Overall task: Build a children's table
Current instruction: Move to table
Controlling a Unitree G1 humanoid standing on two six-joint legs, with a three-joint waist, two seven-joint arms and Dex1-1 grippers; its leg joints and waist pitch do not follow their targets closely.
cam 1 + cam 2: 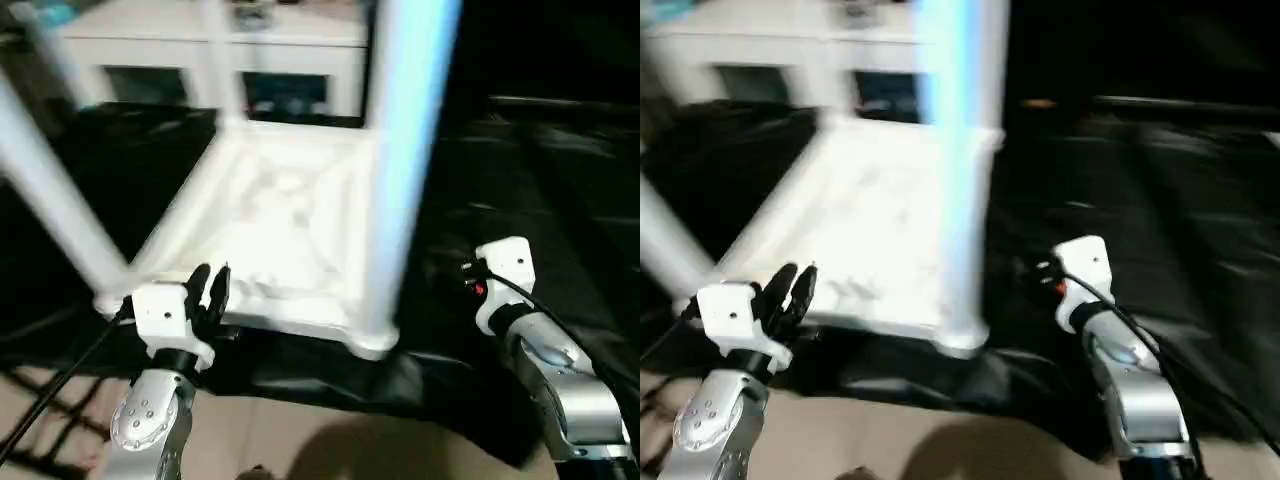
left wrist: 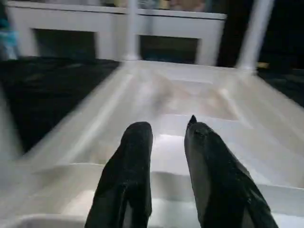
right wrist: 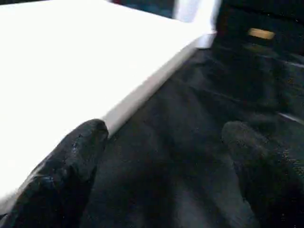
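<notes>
upturned tabletop [image 1: 270, 230], blurred legs [image 1: 405, 150], leg tops cropped

The white tabletop [image 1: 280, 235] lay upside down on black sheeting, ribbed underside up, with white legs [image 1: 405, 150] standing upright in its corner sockets.

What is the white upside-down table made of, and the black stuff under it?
The tabletop and its legs look like smooth white moulded plastic, with raised ribs showing. The black sheet beneath looks like thin, shiny plastic film, since it wrinkles and glints.
</notes>
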